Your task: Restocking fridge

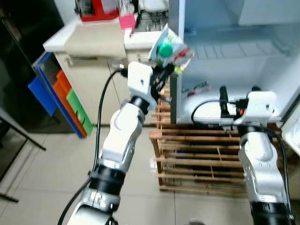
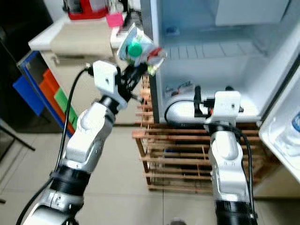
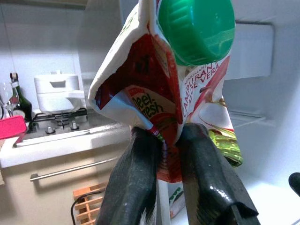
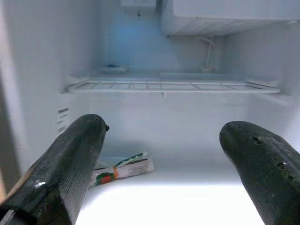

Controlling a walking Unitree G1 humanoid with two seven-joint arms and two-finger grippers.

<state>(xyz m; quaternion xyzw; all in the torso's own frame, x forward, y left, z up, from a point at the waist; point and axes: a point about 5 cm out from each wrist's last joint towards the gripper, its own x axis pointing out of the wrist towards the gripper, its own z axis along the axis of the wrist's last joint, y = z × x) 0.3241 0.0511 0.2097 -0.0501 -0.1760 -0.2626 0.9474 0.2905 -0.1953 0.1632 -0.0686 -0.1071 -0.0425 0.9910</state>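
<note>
**Pouch held at the fridge's edge**

My left claw [image 1: 165, 75] grips a green-capped pouch [image 1: 169, 48] at upper centre, just beside the open fridge [image 1: 234, 61]. My right claw [image 4: 164, 154] is spread open inside, to the right of a packet [image 4: 123, 169] on the fridge floor.

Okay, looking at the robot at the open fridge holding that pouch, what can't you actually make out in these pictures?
- Pouch with green cap: its print is creased and cut off between the left gripper fingers, so the full label cannot be read in the left wrist view.
- Small packet on the fridge floor: too small and partly hidden by a right gripper finger.
- Fridge door shelf: cut off by the right eye view's edge.
</note>
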